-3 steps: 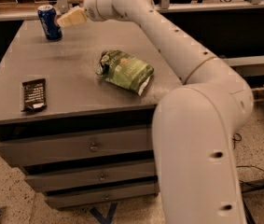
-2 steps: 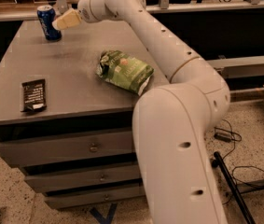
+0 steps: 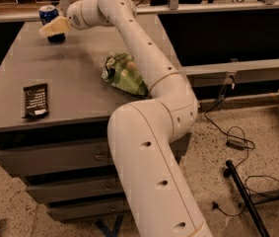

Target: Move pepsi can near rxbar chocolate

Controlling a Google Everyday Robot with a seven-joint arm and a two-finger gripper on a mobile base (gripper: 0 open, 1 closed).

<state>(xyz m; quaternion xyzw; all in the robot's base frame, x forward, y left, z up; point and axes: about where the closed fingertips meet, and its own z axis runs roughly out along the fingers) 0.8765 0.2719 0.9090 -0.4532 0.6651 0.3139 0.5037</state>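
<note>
The pepsi can (image 3: pixel 48 15), blue with a silver top, stands upright at the far left corner of the grey cabinet top (image 3: pixel 75 78). My gripper (image 3: pixel 53 28) with cream fingers is right in front of the can and overlaps its lower half. The rxbar chocolate (image 3: pixel 35 100), a flat dark wrapper with a white patch, lies near the front left edge, well away from the can. My white arm reaches from the lower right across the top to the can.
A crumpled green snack bag (image 3: pixel 123 73) lies in the middle right of the top, partly under my arm. The cabinet has drawers below (image 3: pixel 50 154). Cables (image 3: pixel 232 137) and a black stand leg (image 3: pixel 245 196) lie on the floor at right.
The gripper has closed in on the can from the right and now overlaps it. The arm's elbow has swung in front of the cabinet. The can, bar and bag have not moved.
</note>
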